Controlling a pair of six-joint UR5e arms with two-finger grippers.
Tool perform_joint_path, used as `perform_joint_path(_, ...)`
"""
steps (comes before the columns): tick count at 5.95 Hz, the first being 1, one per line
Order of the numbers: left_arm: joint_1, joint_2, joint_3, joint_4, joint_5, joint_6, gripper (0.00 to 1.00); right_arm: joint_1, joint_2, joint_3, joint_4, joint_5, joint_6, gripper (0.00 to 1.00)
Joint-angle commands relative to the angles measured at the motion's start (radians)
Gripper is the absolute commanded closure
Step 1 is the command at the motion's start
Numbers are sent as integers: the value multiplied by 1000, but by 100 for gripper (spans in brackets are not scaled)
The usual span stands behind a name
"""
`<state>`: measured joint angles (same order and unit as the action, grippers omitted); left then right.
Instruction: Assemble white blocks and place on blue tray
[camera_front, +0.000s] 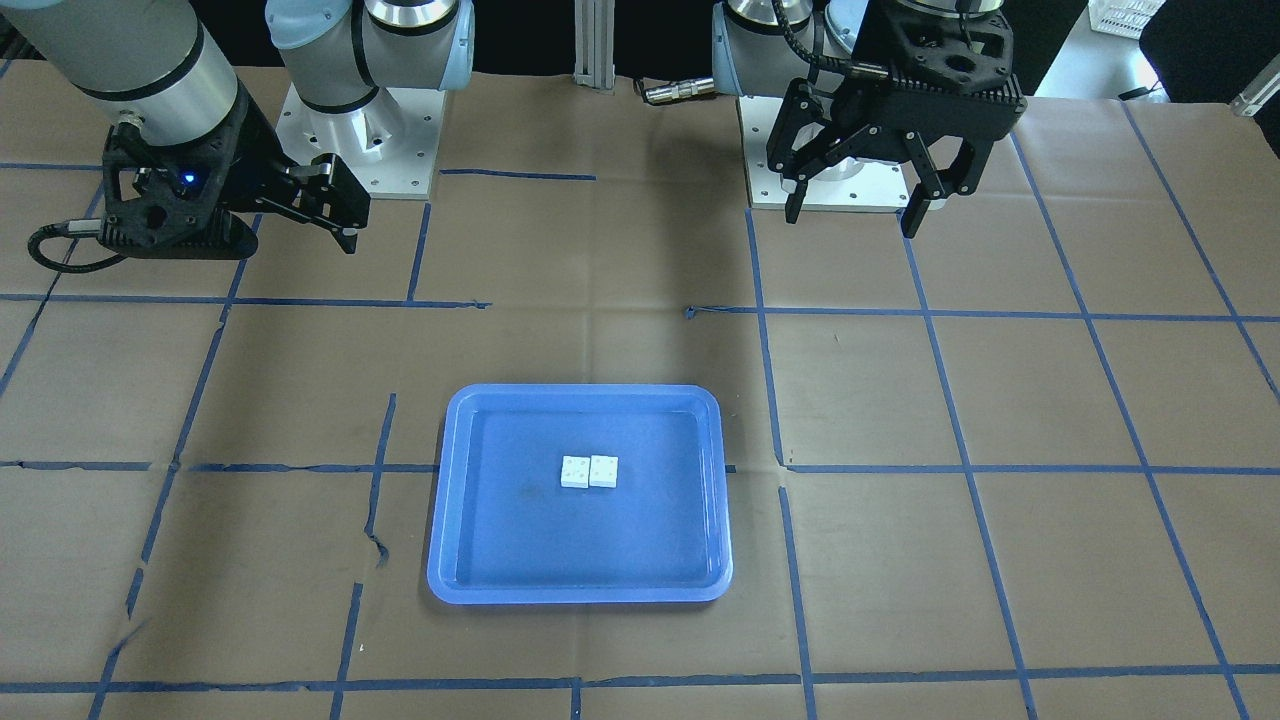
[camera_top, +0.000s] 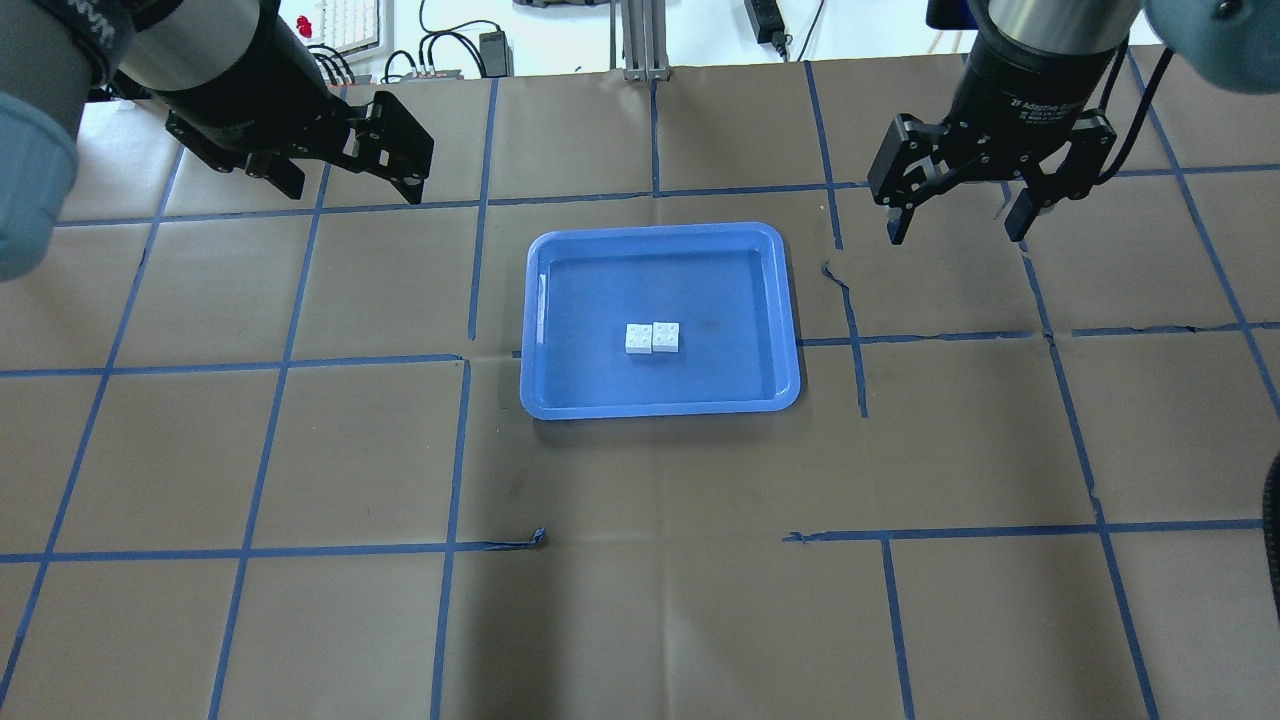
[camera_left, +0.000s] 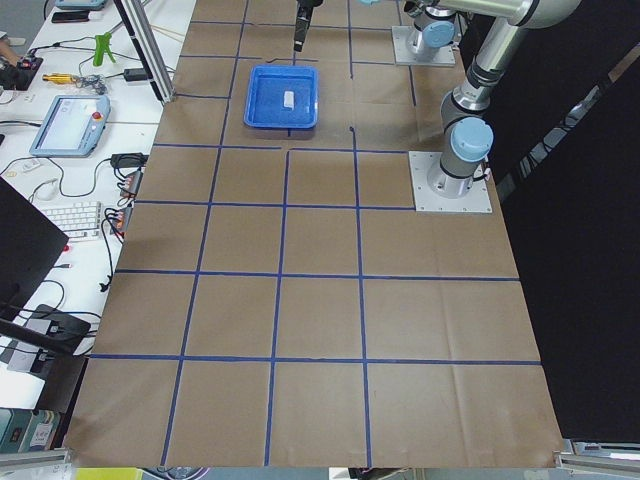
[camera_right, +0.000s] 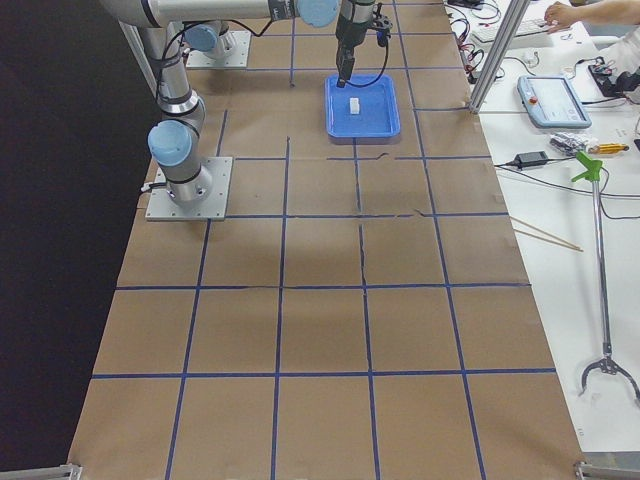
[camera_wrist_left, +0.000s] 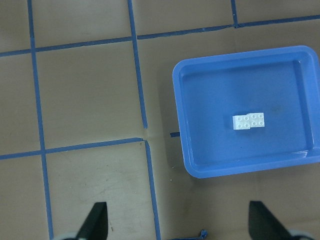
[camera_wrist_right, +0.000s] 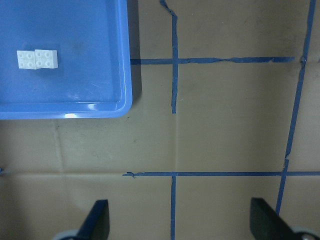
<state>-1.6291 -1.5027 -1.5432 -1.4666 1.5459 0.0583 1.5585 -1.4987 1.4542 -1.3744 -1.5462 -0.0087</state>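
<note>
Two white blocks (camera_top: 653, 338) lie side by side, touching, studs up, near the middle of the blue tray (camera_top: 560, 300). They also show in the front view (camera_front: 589, 471) on the tray (camera_front: 480, 540), in the left wrist view (camera_wrist_left: 248, 121) and in the right wrist view (camera_wrist_right: 37, 59). My left gripper (camera_top: 355, 192) hangs open and empty, high and to the left of the tray; it also shows in the front view (camera_front: 850, 222). My right gripper (camera_top: 956, 236) is open and empty, high and to the right of the tray. Both wrist views show wide-spread fingers with nothing between them.
The table is covered in brown paper with a grid of blue tape (camera_top: 470, 360). The two arm bases (camera_front: 360, 130) stand at the robot's side of the table. Operator desks with tools and a keyboard (camera_left: 70, 215) lie beyond the far edge.
</note>
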Motion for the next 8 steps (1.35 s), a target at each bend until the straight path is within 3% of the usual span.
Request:
perform_joint_path(1,0,-2,1,0,0,0,1,-2,0,0,0,0,0,0)
perform_joint_path(8,2,-4,2,2,0,-2,1,-2,0,-3,-17,-18,-4,0)
